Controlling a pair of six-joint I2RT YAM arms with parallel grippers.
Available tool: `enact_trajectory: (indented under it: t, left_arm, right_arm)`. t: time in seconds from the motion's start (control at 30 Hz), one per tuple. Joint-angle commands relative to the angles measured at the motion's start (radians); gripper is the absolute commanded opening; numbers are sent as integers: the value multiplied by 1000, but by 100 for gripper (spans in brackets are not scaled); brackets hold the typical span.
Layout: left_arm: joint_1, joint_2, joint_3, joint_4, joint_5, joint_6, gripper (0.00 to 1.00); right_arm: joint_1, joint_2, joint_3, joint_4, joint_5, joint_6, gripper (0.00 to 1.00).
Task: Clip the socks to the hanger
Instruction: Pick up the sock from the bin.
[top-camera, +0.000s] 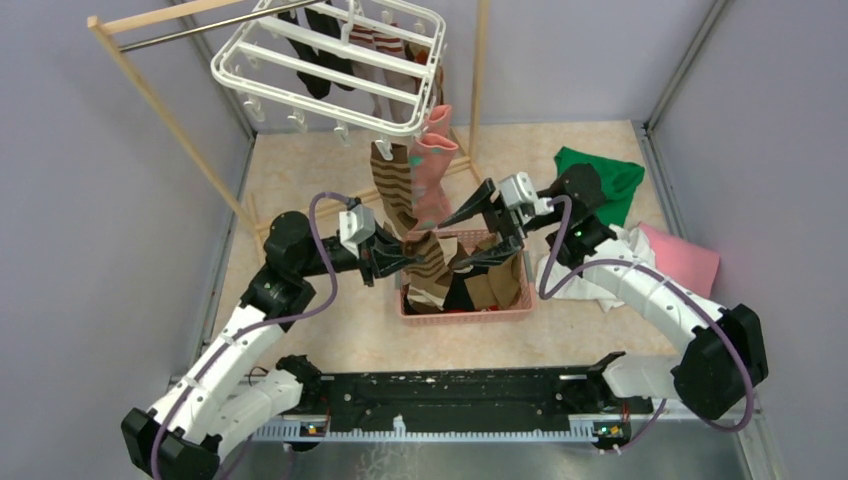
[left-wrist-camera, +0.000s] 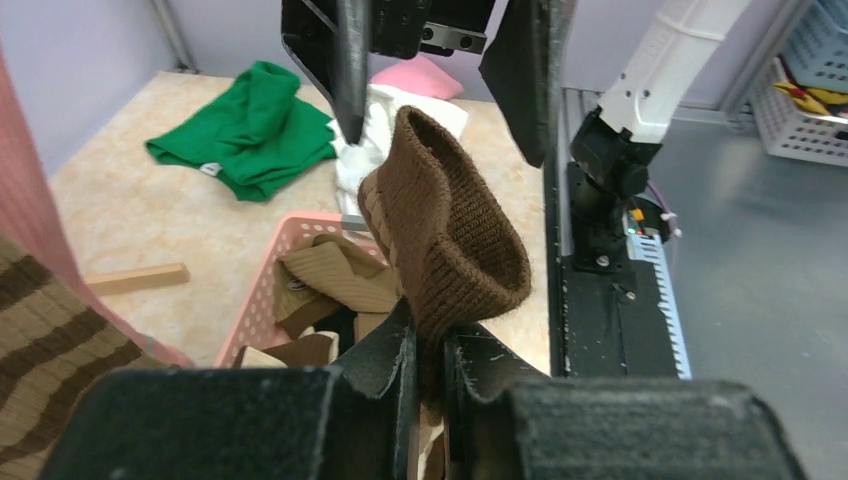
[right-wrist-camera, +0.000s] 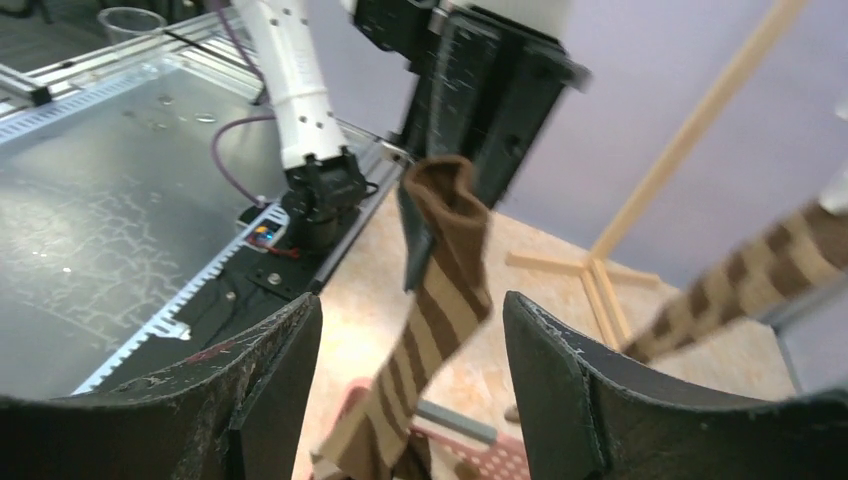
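Above the pink basket (top-camera: 466, 316) in the middle of the worktop (top-camera: 300, 180), the left gripper (top-camera: 397, 262) is clenching the cuff of a brown-cream striped sock (top-camera: 432, 260). The left wrist view is showing its two fingers (left-wrist-camera: 385, 365) pressing tight on the brown knit cuff (left-wrist-camera: 455, 235), which is standing up in a loop above them. The rest of this sock is hanging down toward the basket, where more socks (top-camera: 495, 285) are lying in a heap.

Just right of it, the right gripper (top-camera: 452, 245) is closing, its jaws still spread wide, one above and one below the sock. In the right wrist view the striped sock (right-wrist-camera: 440, 300) is hanging in the gap between the two fingers (right-wrist-camera: 275, 385) without touching either.

Far and left of the grippers, the hanger (top-camera: 330, 62) is hanging from the wooden rack (top-camera: 170, 122). Several socks are already dangling from its clips, among them a brown striped one (top-camera: 393, 185) and a pink-teal one (top-camera: 432, 165) at its near right corner, just beyond the basket.

To the right on the worktop, a green cloth (top-camera: 605, 180), a white cloth (top-camera: 590, 275) and a pink cloth (top-camera: 685, 262) are lying in a cluster.
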Motion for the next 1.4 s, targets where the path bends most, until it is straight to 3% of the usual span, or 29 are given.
enact_trajectory:
  t: [0.0,0.2,0.37,0.57,0.73,0.77,0.83,0.87,1.0,1.13,1.37]
  left_arm:
    - [21,54,39,83,186,-55,15]
    - [22,96,37,160,213,-88,15]
    - [22,95,36,174,203,-90,14]
    - [21,78,9,189,144,-106,18]
    - [22,-30,-24,140,-27,-69,48]
    - [22,-55,-39,135,-63,-57,58]
    - [22,-154,-83,141,-198,-56,89]
    - [21,-201,-115,174,-236,-58,97]
    - [21,-331,-249,362,-381,-166,99]
    - [22,-299,-291,486,-359,-258,98]
    - [22,-144,-257,632,-251,-325,77]
  right_arm:
    - [78,7,49,2,-12,-58,65]
    - [100,30,58,40,69,23,57]
    - [109,32,49,45,86,32,44]
    - [111,38,46,82,128,73,1]
    - [91,32,54,104,176,221,0]
    - [86,27,52,109,192,256,0]
    - [72,15,43,116,221,304,0]
    - [69,8,37,115,235,318,0]
    - [61,-3,20,109,270,355,0]
    - [61,-2,14,120,291,364,0]
    - [61,10,17,111,311,356,0]
